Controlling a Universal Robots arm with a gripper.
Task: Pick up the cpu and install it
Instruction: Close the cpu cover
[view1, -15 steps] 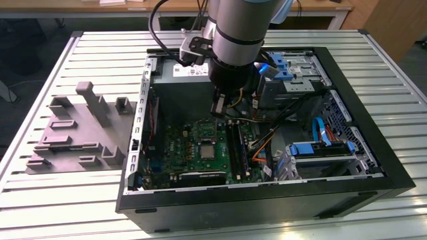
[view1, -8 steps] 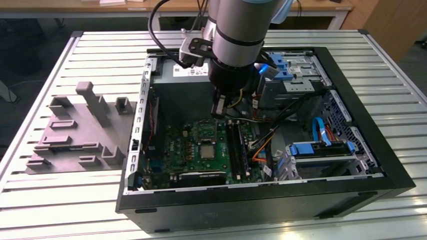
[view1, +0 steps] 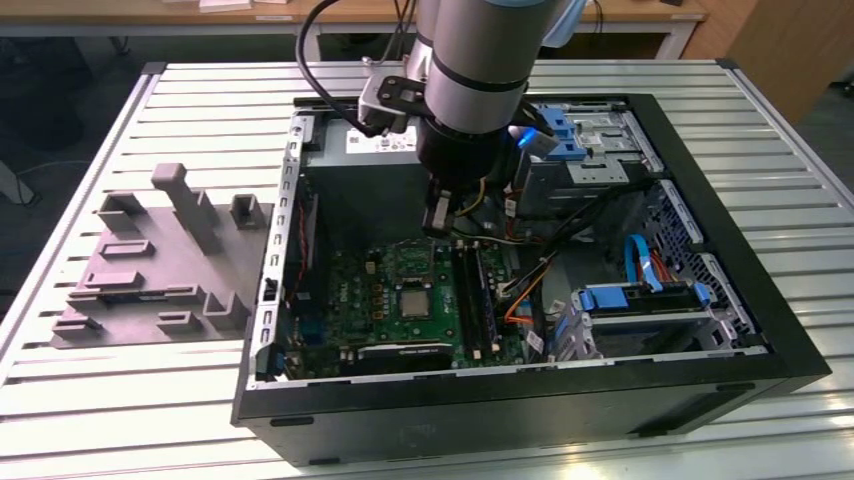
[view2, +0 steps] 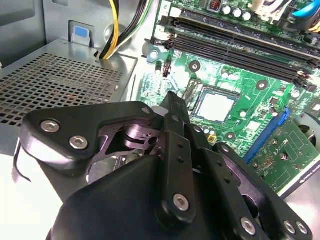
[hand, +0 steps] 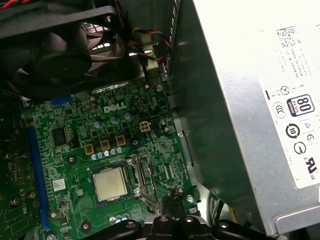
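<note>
Cpu (hand: 110, 183) seated flat in socket (hand: 135, 176) on green motherboard (hand: 75, 130), inside open computer case (view1: 747, 300). Gripper (view2: 172, 100) above board near socket, fingers pressed together, empty, clear of cpu. Power supply (hand: 250, 100) alongside.

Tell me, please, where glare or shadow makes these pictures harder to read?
In the second wrist view the cpu is washed out to near white and the gripper looms dark in the foreground; in the first wrist view the cpu reads clearly, though the fan sits in shadow; in the exterior view the arm shades the motherboard.
</note>
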